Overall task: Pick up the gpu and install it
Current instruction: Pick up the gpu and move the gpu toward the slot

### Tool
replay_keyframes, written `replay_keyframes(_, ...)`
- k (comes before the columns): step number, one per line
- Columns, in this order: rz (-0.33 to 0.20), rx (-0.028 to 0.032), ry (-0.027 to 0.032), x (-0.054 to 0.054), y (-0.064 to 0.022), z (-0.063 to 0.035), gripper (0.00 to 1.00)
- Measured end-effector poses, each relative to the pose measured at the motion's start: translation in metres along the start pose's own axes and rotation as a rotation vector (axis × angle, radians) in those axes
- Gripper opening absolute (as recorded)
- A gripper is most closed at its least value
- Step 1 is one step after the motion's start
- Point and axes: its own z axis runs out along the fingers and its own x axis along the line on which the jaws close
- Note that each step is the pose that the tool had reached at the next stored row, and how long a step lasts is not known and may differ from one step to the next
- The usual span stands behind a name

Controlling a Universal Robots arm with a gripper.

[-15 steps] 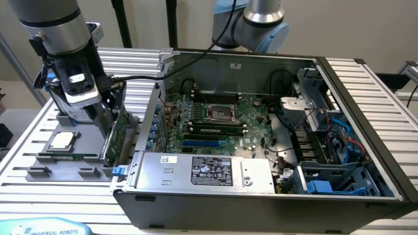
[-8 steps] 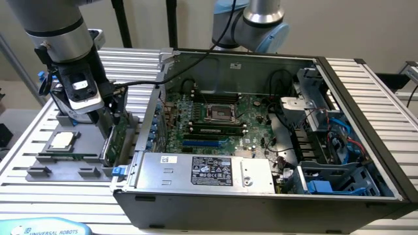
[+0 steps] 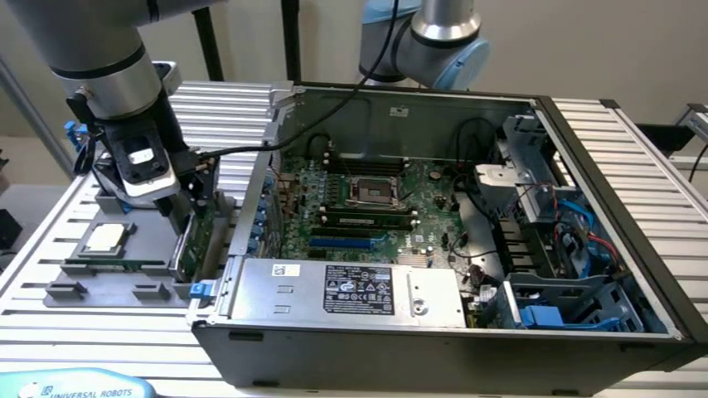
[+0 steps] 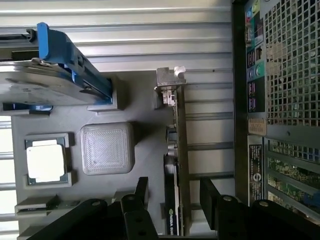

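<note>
Claw (image 4: 175,192) spread wide astride the gpu (image 4: 176,145), which stands on edge in the grey holder (image 4: 147,150), both faces offered for a pinch.

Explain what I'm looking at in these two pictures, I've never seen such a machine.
It is a robot arm working beside an open computer case. One picture comes from a camera off the arm; the other from one on its wrist, looking down past the gripper. On a grey tray sit a processor chip, a hard drive and the gpu, standing on edge. The gripper is open and straddles the gpu, gripping nothing.
</note>
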Motion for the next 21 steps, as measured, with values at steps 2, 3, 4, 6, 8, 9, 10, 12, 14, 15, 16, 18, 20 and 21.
replay_keyframes(2, 0.0, -0.0001, -0.0048, 0.0, -0.0008, 0.0027, 0.54)
replay_keyframes(3, 0.0, -0.0003, -0.0077, 0.001, -0.0013, 0.0043, 0.54)
replay_keyframes(4, 0.0, -0.0004, -0.0103, 0.001, -0.0018, 0.0056, 0.54)
replay_keyframes(6, -0.001, -0.0009, -0.0161, 0.001, -0.0029, 0.0087, 0.54)
replay_keyframes(8, -0.001, -0.0011, -0.0211, 0.002, -0.004, 0.0118, 0.54)
replay_keyframes(9, -0.001, -0.0013, -0.0231, 0.003, -0.0044, 0.0136, 0.54)
replay_keyframes(10, -0.001, -0.0014, -0.025, 0.004, -0.0046, 0.0154, 0.54)
replay_keyframes(12, -0.001, -0.0014, -0.0286, 0.006, -0.005, 0.0188, 0.54)
replay_keyframes(14, -0.002, -0.0016, -0.0335, 0.009, -0.0054, 0.0222, 0.54)
replay_keyframes(15, -0.002, -0.0021, -0.0371, 0.011, -0.0055, 0.024, 0.54)
replay_keyframes(16, -0.002, -0.0023, -0.041, 0.011, -0.0055, 0.0254, 0.54)
replay_keyframes(18, -0.002, -0.0025, -0.0468, 0.011, -0.0052, 0.0274, 0.54)
replay_keyframes(20, -0.002, -0.0027, -0.0494, 0.011, -0.0043, 0.0284, 0.54)
replay_keyframes(21, -0.002, -0.0027, -0.0496, 0.011, -0.004, 0.0285, 0.54)
